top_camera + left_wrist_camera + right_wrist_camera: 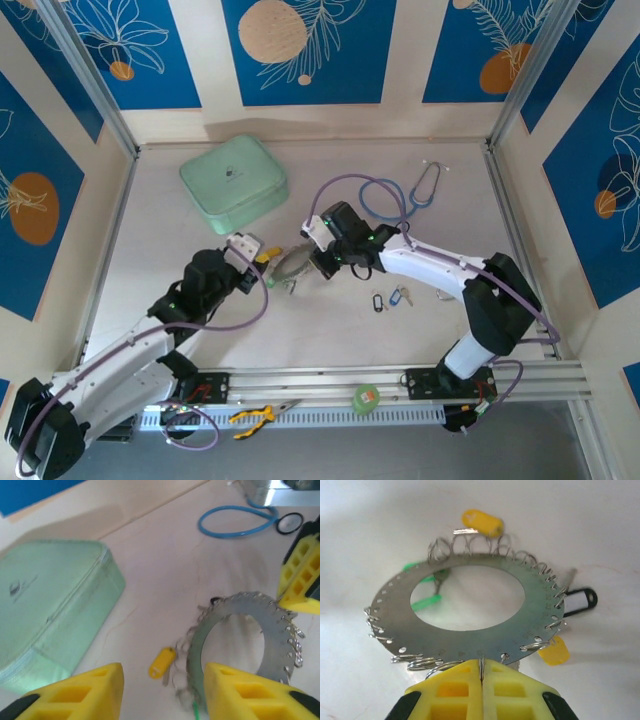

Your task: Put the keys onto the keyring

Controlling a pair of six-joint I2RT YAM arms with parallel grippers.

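The keyring (293, 265) is a flat silvery disc with small wire loops round its rim, held up above mid-table. My right gripper (481, 672) is shut on one wire loop at the keyring's (395, 610) near rim. Keys with yellow (482, 522), green (422, 602) and black (580, 600) tags are at or under the disc. My left gripper (162, 692) is open well above the table, with a yellow-tagged key (162, 662) between its fingers, untouched, beside the keyring (225, 612). Loose keys with black (377, 301) and blue (396, 296) tags lie to the right.
A mint-green zip case (234, 180) sits at the back left, close to my left gripper's left side (50, 605). A blue stethoscope (400, 195) lies behind the keyring. Yellow-handled pliers (262, 412) and a green tape roll (366, 398) rest on the front rail.
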